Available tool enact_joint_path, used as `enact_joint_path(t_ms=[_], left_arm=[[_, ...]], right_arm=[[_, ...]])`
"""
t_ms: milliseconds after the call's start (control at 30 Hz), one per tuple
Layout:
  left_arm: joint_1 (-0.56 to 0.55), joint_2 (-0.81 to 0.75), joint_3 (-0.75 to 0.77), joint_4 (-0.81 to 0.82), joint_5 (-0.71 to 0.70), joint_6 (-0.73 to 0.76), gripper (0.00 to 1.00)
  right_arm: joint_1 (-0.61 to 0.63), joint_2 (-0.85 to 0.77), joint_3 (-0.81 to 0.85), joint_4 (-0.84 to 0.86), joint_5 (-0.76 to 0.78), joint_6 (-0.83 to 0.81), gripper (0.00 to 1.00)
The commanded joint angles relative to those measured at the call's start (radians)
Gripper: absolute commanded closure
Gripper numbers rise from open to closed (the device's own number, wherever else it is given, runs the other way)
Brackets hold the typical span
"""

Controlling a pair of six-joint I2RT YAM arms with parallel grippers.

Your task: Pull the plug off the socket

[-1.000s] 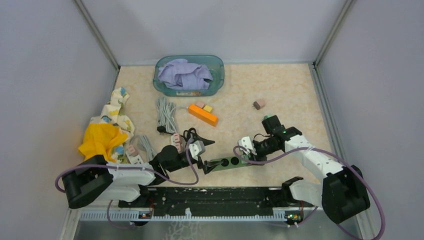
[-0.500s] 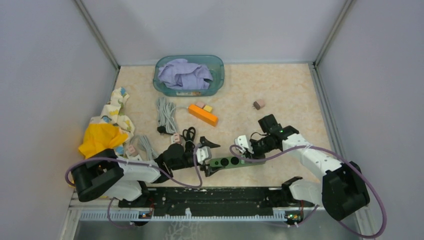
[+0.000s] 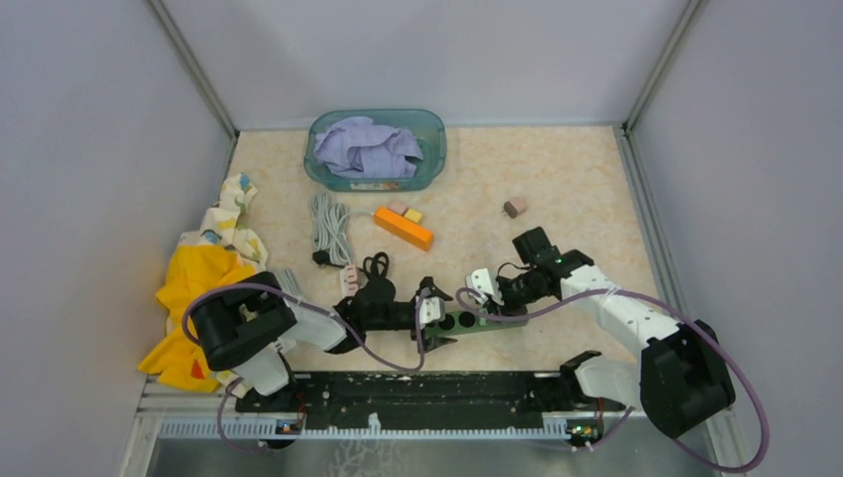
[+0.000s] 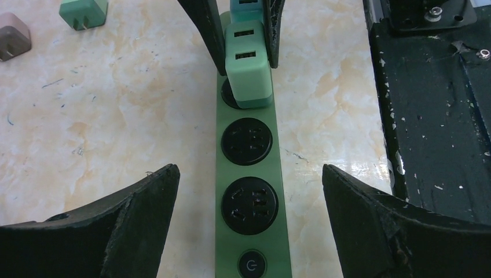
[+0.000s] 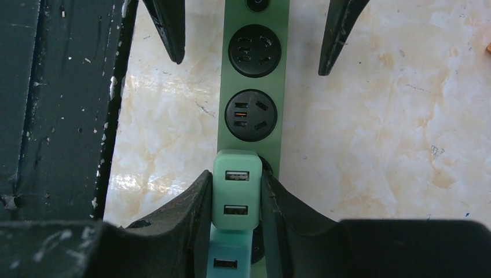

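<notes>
The left gripper (image 4: 249,174) has its jaws wide, straddling the switch end of the strip (image 4: 252,170) with clearance on both sides. Two vacant outlets lie between them. The strip lies flat on the surface (image 4: 116,104). The plug (image 4: 248,75) is seated in the third outlet from the switch. The right gripper (image 5: 234,194) has its jaws narrow, clamped against both sides of the plug.
</notes>
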Motion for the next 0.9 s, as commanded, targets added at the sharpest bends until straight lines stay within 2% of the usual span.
enact_joint_path(t_ms=[0,133,333,600,700,867], left_arm=[[0.003,0.057,0.045,0.048,0.039,0.009,0.03],[0.003,0.119,0.073,0.063,0.01,-0.007,0.07],[0.003,0.207,0.141,0.002,0.002,-0.033,0.19],[0.001,0.244,0.161,-0.016,0.015,-0.073,0.38],[0.002,0.248,0.159,-0.032,0.012,-0.071,0.53],[0.002,0.241,0.138,-0.044,-0.006,-0.068,0.88]], right_arm=[[0.027,0.028,0.019,0.009,-0.008,-0.015,0.85],[0.032,0.028,0.024,0.003,-0.029,-0.021,0.9],[0.048,0.031,0.024,0.01,-0.058,-0.02,0.94],[0.088,0.034,0.029,0.046,-0.094,0.015,1.0],[0.09,0.018,0.028,0.114,-0.126,0.079,1.0],[0.086,0.002,0.033,0.167,-0.075,0.144,1.0]])
